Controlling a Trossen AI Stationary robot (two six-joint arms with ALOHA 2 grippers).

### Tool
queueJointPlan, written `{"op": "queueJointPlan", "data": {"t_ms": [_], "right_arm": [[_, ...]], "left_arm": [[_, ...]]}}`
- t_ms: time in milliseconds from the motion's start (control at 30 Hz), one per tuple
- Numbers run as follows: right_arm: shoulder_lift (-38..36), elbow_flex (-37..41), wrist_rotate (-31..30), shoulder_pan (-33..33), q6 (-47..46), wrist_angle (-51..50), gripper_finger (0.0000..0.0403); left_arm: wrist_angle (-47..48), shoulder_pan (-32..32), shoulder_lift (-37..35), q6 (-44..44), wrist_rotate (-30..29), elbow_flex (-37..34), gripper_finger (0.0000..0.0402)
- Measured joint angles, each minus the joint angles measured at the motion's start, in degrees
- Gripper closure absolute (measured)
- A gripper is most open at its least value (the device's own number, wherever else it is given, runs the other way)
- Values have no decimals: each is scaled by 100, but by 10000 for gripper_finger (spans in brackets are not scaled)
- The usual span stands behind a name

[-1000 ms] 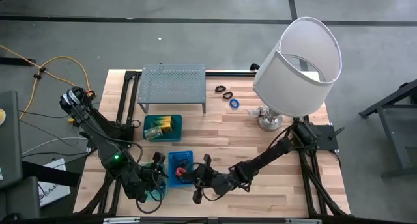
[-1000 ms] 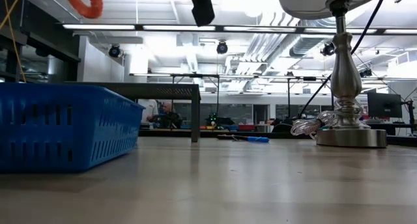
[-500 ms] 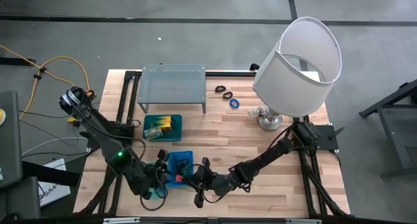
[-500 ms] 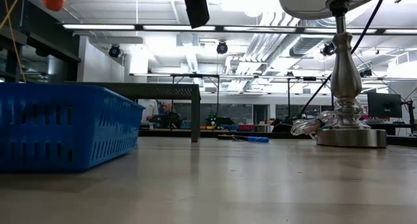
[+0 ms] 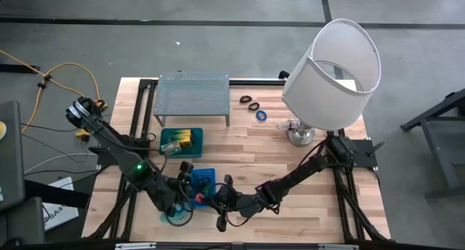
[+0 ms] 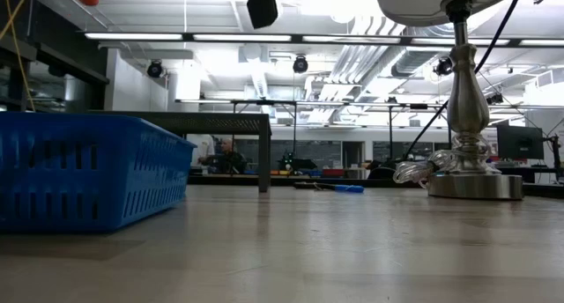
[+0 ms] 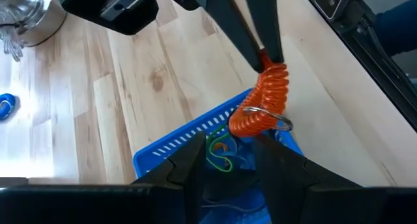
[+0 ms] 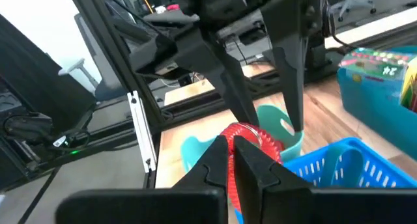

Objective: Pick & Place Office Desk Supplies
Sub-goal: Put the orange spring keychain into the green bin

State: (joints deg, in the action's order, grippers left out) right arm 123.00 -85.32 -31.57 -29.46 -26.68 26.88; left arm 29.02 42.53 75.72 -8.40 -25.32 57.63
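- Jaws: the right gripper (image 7: pixel 264 51) is clamped on the orange coiled plastic cord with a metal ring (image 7: pixel 260 107); the left gripper (image 8: pixel 267 97) has its fingers apart around that cord.
- Both meet at the lower centre of the high view, above the blue slotted plastic basket (image 5: pixel 205 174).
- Small blue ring (image 5: pixel 261 115) lies upper centre.

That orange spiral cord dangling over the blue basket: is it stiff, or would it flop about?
The orange coil cord is probably springy, since it sags in loops below the right gripper pinching its top. It looks light. Its metal ring might snag the blue basket.
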Motion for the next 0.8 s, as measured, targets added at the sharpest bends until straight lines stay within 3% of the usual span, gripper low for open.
{"op": "queueJointPlan", "data": {"t_ms": [467, 800], "right_arm": [[0, 0, 1, 77, 276, 243, 399], [0, 0, 2, 75, 300, 257, 399]], "left_arm": [[-621, 130, 0, 870, 158, -2, 281], [-687, 124, 0, 891, 155, -4, 282]]}}
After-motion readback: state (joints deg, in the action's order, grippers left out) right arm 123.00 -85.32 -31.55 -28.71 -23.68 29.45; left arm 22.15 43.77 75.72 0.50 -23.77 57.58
